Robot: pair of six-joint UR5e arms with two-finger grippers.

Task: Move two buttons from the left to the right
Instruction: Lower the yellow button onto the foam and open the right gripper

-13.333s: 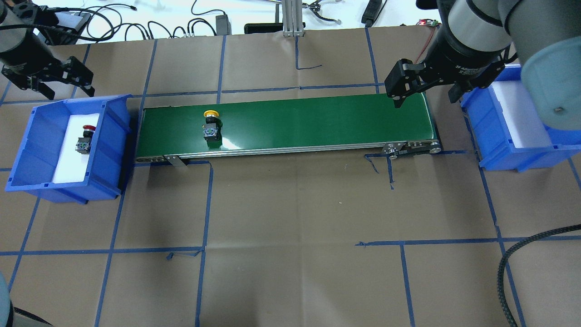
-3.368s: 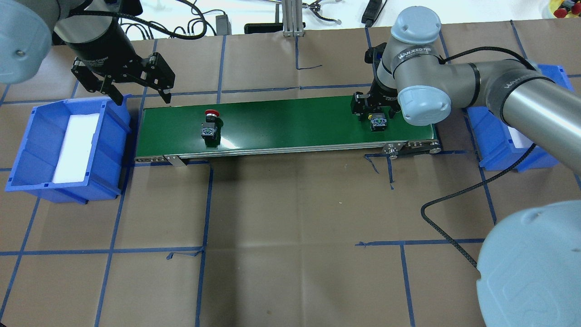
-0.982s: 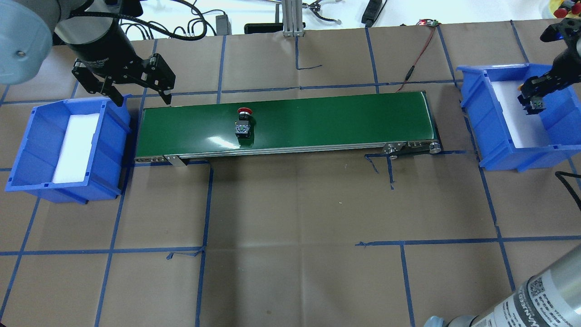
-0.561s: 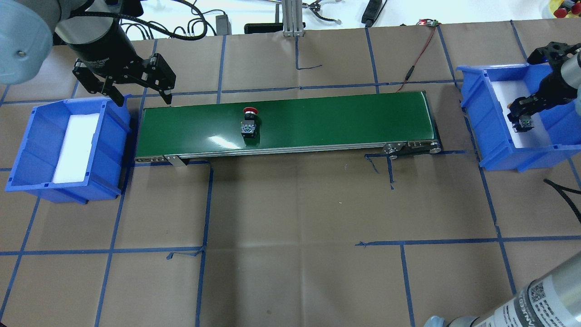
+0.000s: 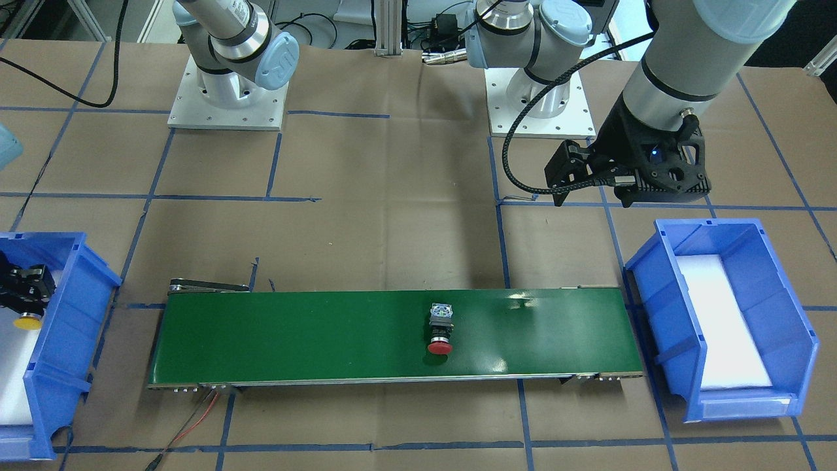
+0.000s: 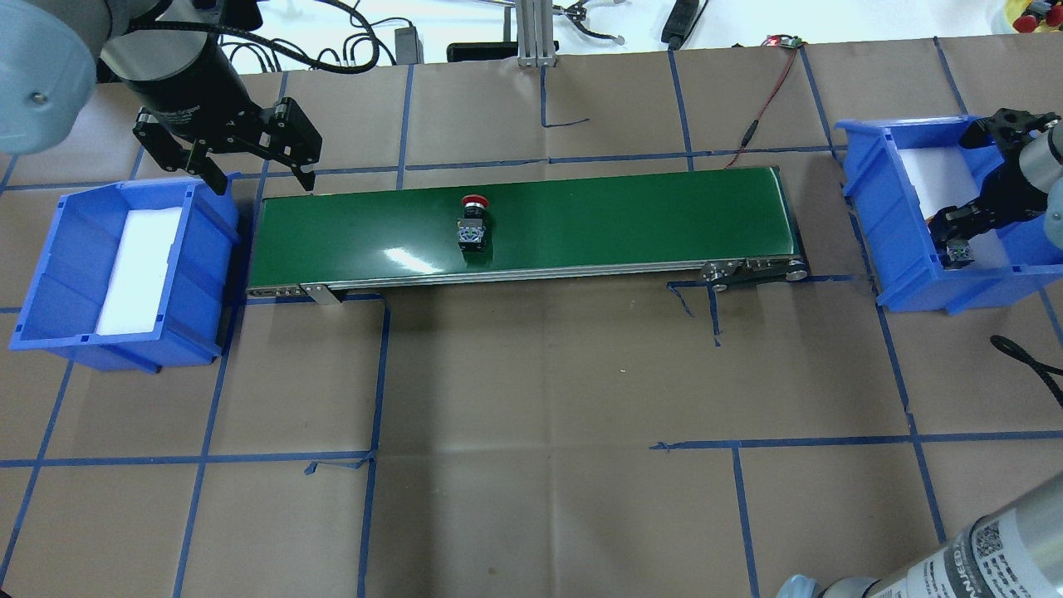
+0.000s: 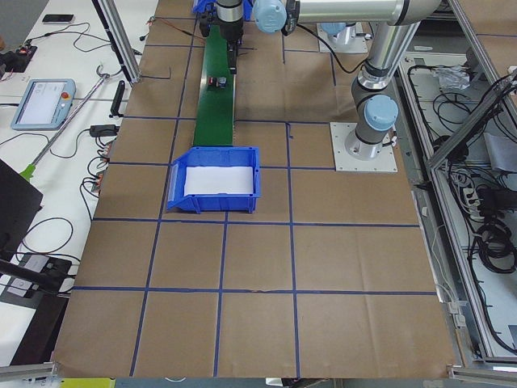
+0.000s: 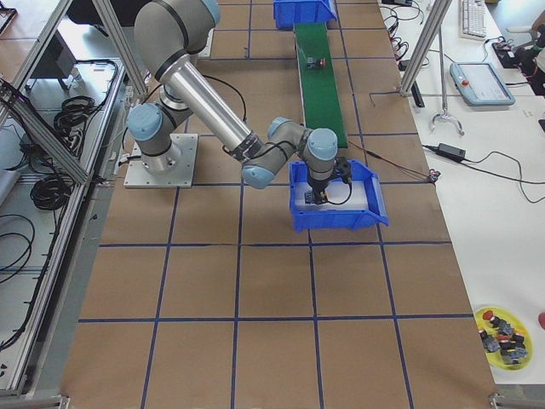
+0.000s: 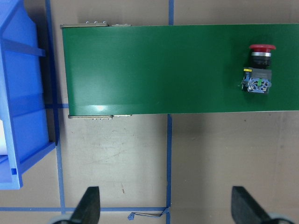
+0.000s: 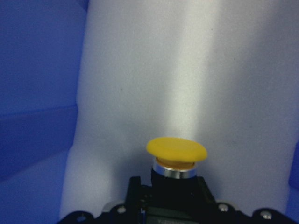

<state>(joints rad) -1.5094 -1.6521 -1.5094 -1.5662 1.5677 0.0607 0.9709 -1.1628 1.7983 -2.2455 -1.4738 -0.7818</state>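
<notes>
- Black and spread wide, my left gripper (image 6: 259,170) hangs with nothing between its jaws above the brown paper (image 6: 540,374), near the gap between the left bin (image 6: 50,274) and the left end of the belt (image 6: 631,218). Its fingers (image 9: 88,207) point straight down, and its wrist camera looks onto that end of the belt.
- My right gripper (image 6: 957,247) reaches down inside the right bin (image 6: 905,270), toward the end of the bin nearer my base. It is clamped on the yellow button (image 10: 176,149).
- I hold the yellow button by its black body. Its mushroom cap and silver collar stick out past my fingertips over the white foam (image 10: 187,70) lining that bin. I cannot tell whether the button touches the foam.
- The red button (image 6: 472,224) lies on its side on the belt, a little to my left of the belt's middle. Its cap points away from my base and its grey-green terminal block points toward me. It is well apart from both grippers.
- The belt is dark green and glossy with a silver rail along its near edge, and it runs between the two blue bins.
- A white pad (image 6: 137,266) lines the floor of the left bin.
- Blue tape (image 6: 166,459) marks the paper into squares, and cables (image 6: 332,50) lie on the white surface beyond the table's far edge.
</notes>
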